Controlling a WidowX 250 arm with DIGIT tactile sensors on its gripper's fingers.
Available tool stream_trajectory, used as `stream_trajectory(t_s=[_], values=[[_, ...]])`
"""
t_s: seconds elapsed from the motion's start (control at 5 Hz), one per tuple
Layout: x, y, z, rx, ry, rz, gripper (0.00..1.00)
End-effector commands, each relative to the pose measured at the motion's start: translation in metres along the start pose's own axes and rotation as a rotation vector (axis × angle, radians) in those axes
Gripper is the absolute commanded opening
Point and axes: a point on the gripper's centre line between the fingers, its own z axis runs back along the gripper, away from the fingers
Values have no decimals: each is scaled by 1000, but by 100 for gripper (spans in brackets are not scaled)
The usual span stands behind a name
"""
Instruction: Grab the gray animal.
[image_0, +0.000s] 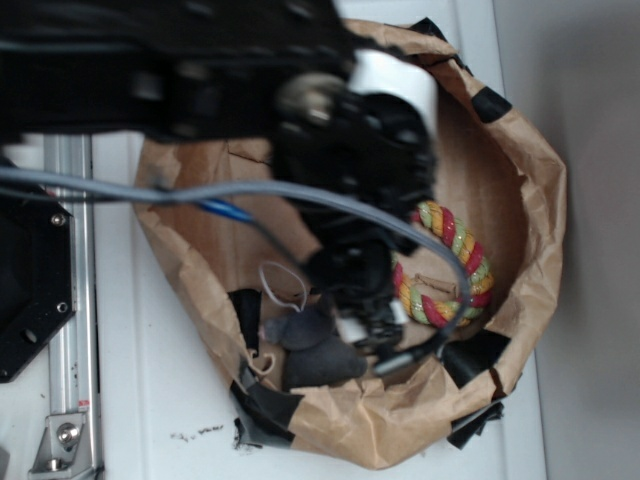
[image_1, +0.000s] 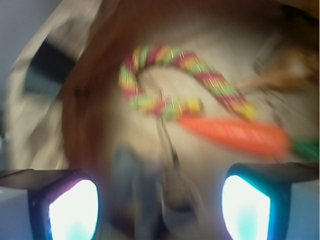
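The end effector hung spread wide, holding nothing, inside the brown paper bag on the white desk. The gray animal lay on the bag's floor directly below and between the fingers, blurred, near the orange carrot and the coloured rope ring.
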Motion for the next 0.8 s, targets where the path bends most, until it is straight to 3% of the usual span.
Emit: stream_trajectory(t_s=[0.0, 0.2, 0.4, 0.6], values=[[10, -47, -80, -66, 74, -217, 100], [-9, -52, -80, -86, 113, -290, 100], [-19, -43, -60, -55, 52, -284, 100], [-14, -31, -12, 3, -76, -230, 100]])
